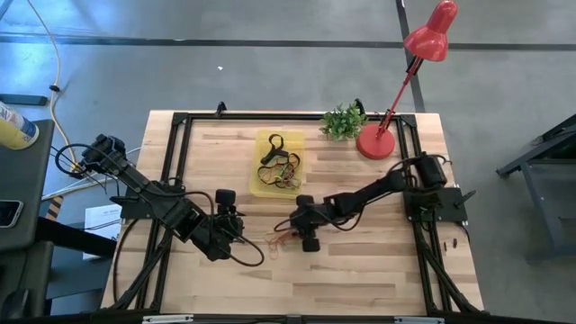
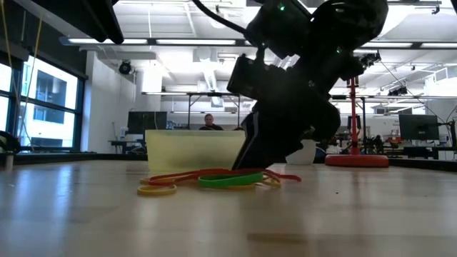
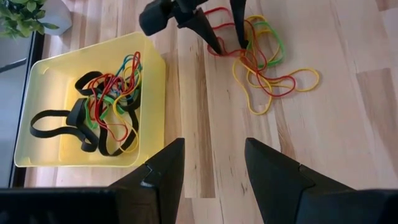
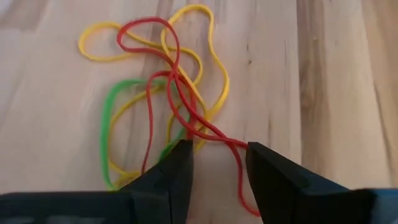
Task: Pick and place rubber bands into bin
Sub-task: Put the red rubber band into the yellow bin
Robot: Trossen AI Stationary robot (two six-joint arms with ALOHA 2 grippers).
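Note:
A loose tangle of red, yellow and green rubber bands (image 4: 168, 93) lies flat on the wooden table, also seen from above (image 1: 283, 238) and at table height (image 2: 214, 178). The yellow bin (image 3: 155, 81) stands farther back (image 1: 256, 171) and holds black, red, orange and green bands (image 3: 106, 99). My right gripper (image 4: 219, 152) is open and points down into the edge of the loose tangle (image 3: 228, 43). A red strand (image 4: 214, 134) runs between its fingers. My left gripper (image 3: 214, 168) is open and hovers left of the tangle (image 1: 236, 214), touching nothing. My right gripper comes at the tangle from above, slanting down, with its fingertips (image 4: 183, 152) low at the table. The red strand (image 4: 214, 134) passes through the gap between them. Whether a finger touches a band, I cannot tell.
A red lamp base (image 1: 375, 142) and a small green plant (image 1: 343, 121) stand at the far right of the table. Black frame rails (image 1: 175, 162) run along the table's edges. Bare wood lies in front of both grippers, toward the near edge.

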